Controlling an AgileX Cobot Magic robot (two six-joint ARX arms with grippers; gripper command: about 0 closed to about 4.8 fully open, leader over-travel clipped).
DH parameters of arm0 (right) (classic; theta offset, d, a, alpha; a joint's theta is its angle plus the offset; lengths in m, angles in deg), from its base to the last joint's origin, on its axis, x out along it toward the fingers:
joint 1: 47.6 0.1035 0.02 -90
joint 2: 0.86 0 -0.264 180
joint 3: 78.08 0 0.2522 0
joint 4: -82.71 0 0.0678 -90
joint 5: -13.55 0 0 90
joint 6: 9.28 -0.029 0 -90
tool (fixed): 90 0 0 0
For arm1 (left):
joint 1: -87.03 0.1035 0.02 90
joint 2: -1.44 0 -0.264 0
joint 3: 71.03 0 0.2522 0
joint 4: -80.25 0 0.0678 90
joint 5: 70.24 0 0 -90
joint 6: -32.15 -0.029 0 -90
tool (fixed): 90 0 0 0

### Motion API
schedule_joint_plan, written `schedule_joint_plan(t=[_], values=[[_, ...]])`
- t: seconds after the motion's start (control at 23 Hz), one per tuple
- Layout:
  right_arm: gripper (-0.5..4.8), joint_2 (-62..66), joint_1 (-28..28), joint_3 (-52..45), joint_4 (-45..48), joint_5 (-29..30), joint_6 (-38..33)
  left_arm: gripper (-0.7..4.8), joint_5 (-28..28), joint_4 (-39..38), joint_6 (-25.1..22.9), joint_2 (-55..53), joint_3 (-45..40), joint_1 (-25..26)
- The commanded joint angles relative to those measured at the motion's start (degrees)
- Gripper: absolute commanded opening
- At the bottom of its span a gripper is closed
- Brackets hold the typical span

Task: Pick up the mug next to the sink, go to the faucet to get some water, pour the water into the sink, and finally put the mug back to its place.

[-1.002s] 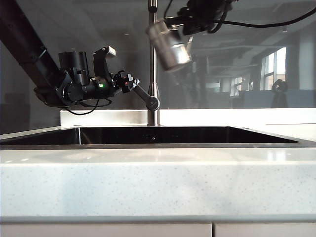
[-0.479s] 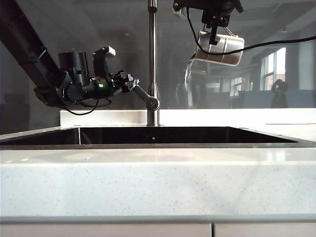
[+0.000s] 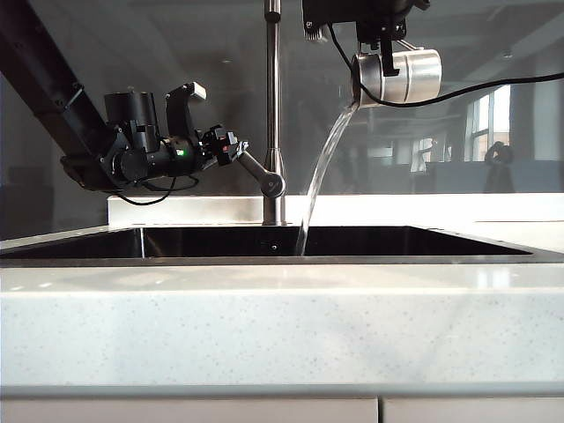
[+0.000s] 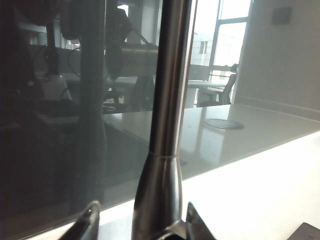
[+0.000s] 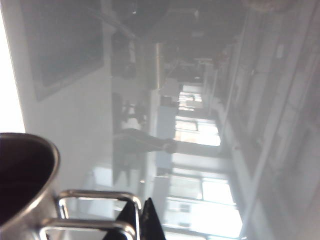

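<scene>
Pouring is the step in hand: the ridged, brushed-steel cylindrical mug (image 3: 401, 77) hangs high over the right half of the wide black glossy sink (image 3: 264, 242), lying on its side with its long axis roughly level and its mouth turned toward the tall slim chrome faucet (image 3: 273, 115). A clear stream of water (image 3: 319, 172) arcs from the mug's lip down into the basin, landing just right of the faucet's foot.

The right gripper (image 5: 136, 220) sits above the mug, its fingers clenched on the thin wire loop handle (image 5: 95, 196), as the right wrist view shows with the mug's open rim just beside the fingertips. So the mug hangs below and to the side of the fingers, carried by the handle alone.

The left gripper (image 3: 231, 145) is well apart from the mug, on the far side of the faucet pipe, its spread fingers (image 4: 87, 220) standing on either side of the faucet's lever handle (image 3: 260, 174) near the base; whether they press the lever I cannot tell.

By my judgement the coming move turns on the mug's axis: the right arm, the one already holding it, must roll it back upright once the stream ends, then carry it rightward to the pale speckled countertop (image 3: 282, 317) beside the sink.
</scene>
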Motion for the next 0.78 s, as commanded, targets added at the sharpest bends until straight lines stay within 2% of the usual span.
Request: schedule_joint_plan(t=[0.04,0.48,0.78], values=[[-0.08,-0.9,0.9,0.6,2.4,-0.1,6.7,2.1,-4.2,-2.3,-0.6,0.0,0.0,0.8],[-0.08,-0.9,1.3,0.6,1.9,0.1,13.2,2.1,-4.2,-2.3,-0.6,0.0,0.0,0.8],[-0.08,-0.9,1.4,0.6,1.9,0.1,13.2,2.1,-4.2,-2.3,-0.5,0.0,0.0,0.8]])
